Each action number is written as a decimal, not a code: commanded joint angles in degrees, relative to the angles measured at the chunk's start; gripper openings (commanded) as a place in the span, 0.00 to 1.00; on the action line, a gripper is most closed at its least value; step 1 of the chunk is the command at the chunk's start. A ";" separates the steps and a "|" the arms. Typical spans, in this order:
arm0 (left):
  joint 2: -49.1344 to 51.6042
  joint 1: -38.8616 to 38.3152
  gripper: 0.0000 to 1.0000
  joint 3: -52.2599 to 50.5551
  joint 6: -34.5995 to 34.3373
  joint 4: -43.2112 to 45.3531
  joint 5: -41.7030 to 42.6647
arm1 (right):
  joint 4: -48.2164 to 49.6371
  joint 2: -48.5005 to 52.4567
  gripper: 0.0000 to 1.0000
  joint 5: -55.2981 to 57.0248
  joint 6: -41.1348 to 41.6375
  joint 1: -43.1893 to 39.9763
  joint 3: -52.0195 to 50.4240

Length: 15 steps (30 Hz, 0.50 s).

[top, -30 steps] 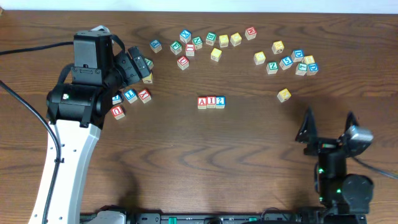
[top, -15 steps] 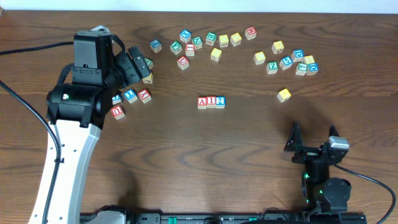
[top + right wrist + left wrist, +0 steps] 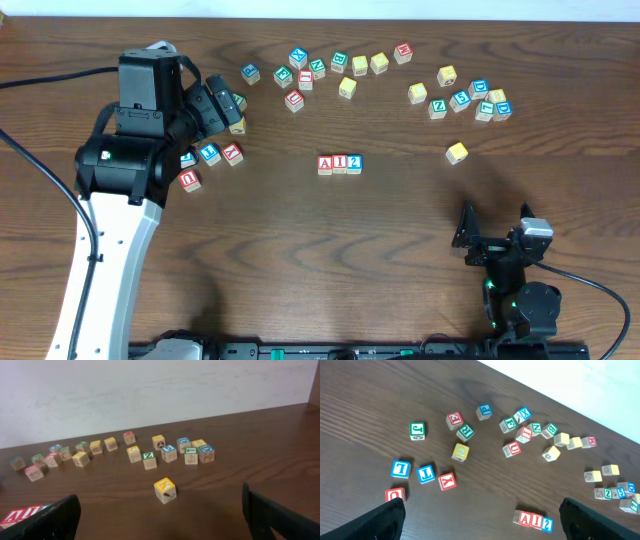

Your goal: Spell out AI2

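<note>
A red A block, a red I block and a blue 2 block stand touching in a row mid-table, reading AI2. The row also shows in the left wrist view and at the bottom left edge of the right wrist view. My left gripper hovers open and empty over the loose blocks at the left; its fingers frame the view. My right gripper is open and empty, low near the table's front right; both of its fingers show.
Loose letter blocks lie in a cluster at the back middle and another at the back right. A single yellow block sits ahead of my right gripper. A few blocks lie beside the left arm.
My right gripper has drawn back toward the table's front edge and a little left. The left arm and the AI2 row have not moved.
</note>
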 commanded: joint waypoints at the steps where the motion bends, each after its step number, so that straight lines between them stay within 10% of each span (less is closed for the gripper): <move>1: 0.09 0.09 0.98 0.68 0.35 -0.17 -0.52 | -0.24 -0.39 0.99 -0.72 -0.44 -0.24 -0.11; 15: 0.09 0.09 0.98 0.68 0.52 -0.57 -0.57 | -0.24 -0.39 0.99 -0.72 -0.44 -0.24 -0.11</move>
